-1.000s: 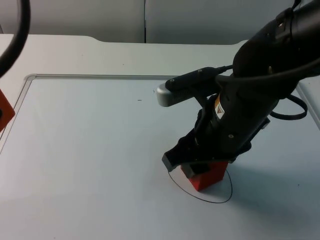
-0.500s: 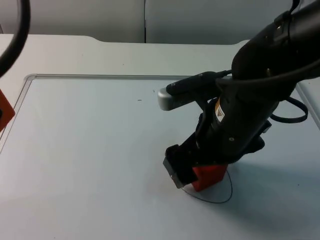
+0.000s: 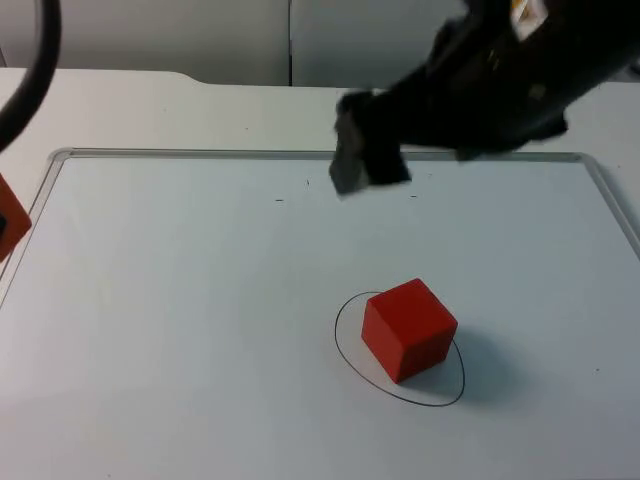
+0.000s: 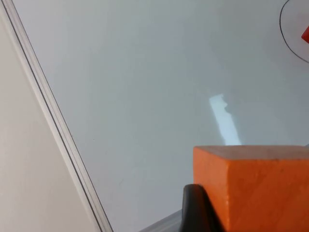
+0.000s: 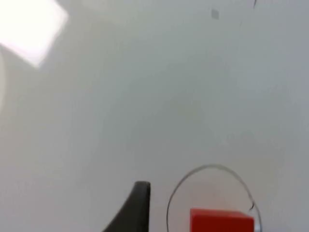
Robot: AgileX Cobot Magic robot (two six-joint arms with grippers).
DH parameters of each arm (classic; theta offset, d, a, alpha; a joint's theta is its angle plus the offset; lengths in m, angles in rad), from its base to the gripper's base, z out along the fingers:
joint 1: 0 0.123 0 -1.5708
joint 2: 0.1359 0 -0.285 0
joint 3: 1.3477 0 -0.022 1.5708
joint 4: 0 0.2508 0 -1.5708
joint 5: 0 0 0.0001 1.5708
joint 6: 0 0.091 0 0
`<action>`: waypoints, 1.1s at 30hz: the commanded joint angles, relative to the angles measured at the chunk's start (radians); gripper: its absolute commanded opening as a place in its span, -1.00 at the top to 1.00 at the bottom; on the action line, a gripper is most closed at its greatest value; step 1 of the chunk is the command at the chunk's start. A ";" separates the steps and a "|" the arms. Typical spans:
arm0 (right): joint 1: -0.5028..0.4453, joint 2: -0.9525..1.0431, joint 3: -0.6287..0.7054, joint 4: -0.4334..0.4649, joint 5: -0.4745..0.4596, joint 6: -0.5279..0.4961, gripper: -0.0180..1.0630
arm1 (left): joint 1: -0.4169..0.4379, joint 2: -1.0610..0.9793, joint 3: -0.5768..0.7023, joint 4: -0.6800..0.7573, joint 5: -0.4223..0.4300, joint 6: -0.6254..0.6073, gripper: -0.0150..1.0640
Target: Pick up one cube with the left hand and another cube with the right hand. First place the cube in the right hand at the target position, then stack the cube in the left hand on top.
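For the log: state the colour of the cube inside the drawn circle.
Red cube; clearest in the top view.

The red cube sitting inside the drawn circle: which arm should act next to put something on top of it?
Probably the left. The left gripper holds the orange cube at the table's left edge, ready to stack. The red cube stands alone in the black drawn circle, and the right gripper is up near the far edge, holding nothing.

You see a white table top (image 3: 180, 320); on it, right of centre and low in the frame, a red cube (image 3: 408, 329) sits seemingly inside a drawn circle (image 3: 345, 352).
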State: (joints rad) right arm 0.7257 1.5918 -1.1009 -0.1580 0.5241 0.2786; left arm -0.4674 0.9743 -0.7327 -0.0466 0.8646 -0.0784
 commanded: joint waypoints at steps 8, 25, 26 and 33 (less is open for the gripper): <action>0.004 -0.506 -0.009 -0.037 0.029 -0.112 -0.76 | -0.005 -0.007 0.000 -0.075 -0.078 0.090 0.59; 0.004 -0.889 -0.007 -0.186 0.300 -0.114 -0.76 | -0.012 0.389 -0.313 -0.308 -0.059 0.370 0.77; 0.004 -0.889 -0.007 -0.188 0.315 -0.114 -0.76 | -0.025 0.430 -0.347 -0.314 -0.056 0.377 0.77; 0.004 -0.889 -0.007 -0.212 0.341 -0.114 -0.76 | -0.165 0.667 -0.551 -0.289 -0.052 0.385 0.77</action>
State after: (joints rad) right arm 0.7257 0.7075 -1.1029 -0.3558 0.8608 0.1718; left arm -0.5951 1.5835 -1.2277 -0.3335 0.8120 0.2990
